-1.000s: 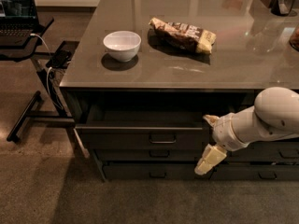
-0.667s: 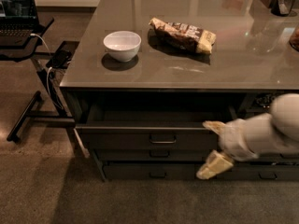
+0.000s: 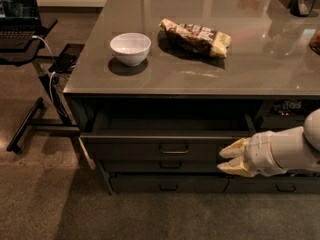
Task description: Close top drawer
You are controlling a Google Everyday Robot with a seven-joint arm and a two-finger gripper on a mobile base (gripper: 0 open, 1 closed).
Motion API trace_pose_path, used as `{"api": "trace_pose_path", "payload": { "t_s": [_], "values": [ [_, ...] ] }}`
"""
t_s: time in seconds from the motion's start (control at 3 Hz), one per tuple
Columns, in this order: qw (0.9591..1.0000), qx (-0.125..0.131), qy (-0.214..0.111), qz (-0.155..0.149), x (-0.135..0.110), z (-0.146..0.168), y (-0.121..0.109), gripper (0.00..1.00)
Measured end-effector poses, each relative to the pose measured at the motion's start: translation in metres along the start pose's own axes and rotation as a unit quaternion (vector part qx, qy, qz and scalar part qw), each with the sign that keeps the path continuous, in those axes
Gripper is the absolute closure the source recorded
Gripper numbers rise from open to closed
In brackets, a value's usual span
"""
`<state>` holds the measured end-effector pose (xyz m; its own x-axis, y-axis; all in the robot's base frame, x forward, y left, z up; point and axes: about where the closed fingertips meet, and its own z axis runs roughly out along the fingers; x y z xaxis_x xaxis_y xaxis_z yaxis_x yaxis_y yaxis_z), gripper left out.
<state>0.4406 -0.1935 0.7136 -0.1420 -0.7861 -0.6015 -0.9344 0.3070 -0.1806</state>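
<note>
The wide dark-grey top drawer (image 3: 131, 149) of the cabinet stands pulled out from under the glossy grey countertop (image 3: 240, 69). Its plain grey inside is open to view and its tall flat front juts past the two shallower dark drawers (image 3: 135, 167) below it. So the task has yet to be done. The robot's cream-fingered gripper (image 3: 220, 162) reaches in from the right on a white arm (image 3: 285, 151). It sits low in front of the right part of the drawer front, well to the right of the small metal loop handle (image 3: 174, 148). Its two fingers (image 3: 234, 148) are spread with nothing between them, tips pointing left across the panel. That suggests a push with the hand against the flat front, not a grasp on the handle. Whether the fingers already touch the panel cannot be told. A push so far off-centre may skew a wide drawer on its runners, so pressing nearer the middle would likely serve better. On the countertop a round white bowl (image 3: 130, 48) and a crumpled brown-and-yellow snack bag (image 3: 195, 34) lie clear of the edge, out of the drawer's path.
</note>
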Motion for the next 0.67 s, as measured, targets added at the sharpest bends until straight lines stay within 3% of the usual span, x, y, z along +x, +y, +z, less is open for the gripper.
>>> {"api": "trace_pose_path", "payload": {
  "t_s": [0.33, 0.67],
  "values": [
    [0.9988, 0.012, 0.037, 0.029, 0.004, 0.038, -0.059, 0.92],
    [0.9975, 0.019, 0.055, 0.04, 0.004, 0.06, -0.088, 1.0]
  ]
}}
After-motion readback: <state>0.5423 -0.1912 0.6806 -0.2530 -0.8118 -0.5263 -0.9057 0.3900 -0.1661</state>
